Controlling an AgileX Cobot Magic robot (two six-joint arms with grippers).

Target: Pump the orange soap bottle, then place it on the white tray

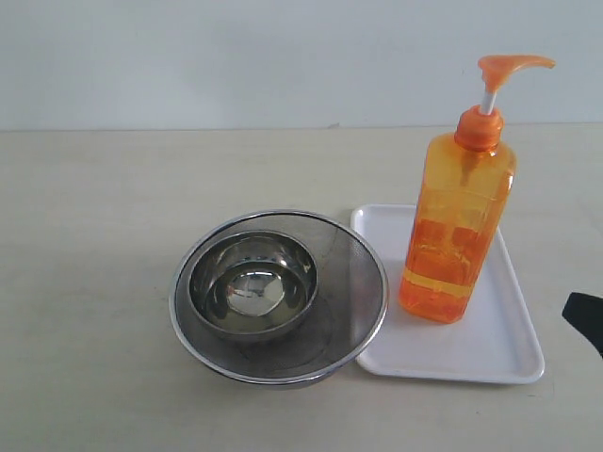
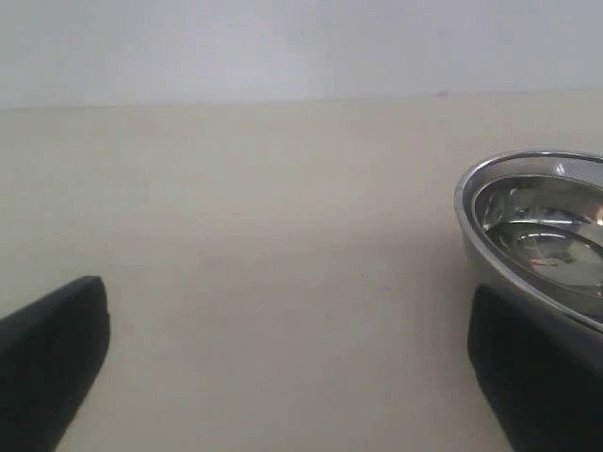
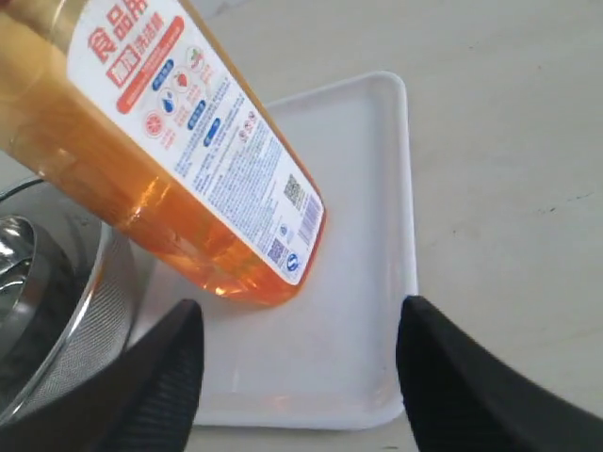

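The orange soap bottle (image 1: 459, 235) stands upright on the white tray (image 1: 509, 353), its pump head raised and pointing right. In the right wrist view the orange soap bottle (image 3: 170, 141) shows its white label, standing on the white tray (image 3: 358, 235). My right gripper (image 3: 297, 325) is half open, back from the bottle over the tray's near end, nothing between its fingers (image 3: 443, 377). Only a dark tip of it (image 1: 586, 318) shows at the exterior view's right edge. My left gripper (image 2: 287, 311) is open wide over bare table, beside a steel bowl.
Two nested round steel bowls (image 1: 278, 294) sit directly left of the tray, touching its edge. The outer bowl's rim (image 2: 528, 217) shows in the left wrist view and the mesh bowl (image 3: 57, 301) in the right wrist view. A pale wall backs the beige table (image 1: 94, 235).
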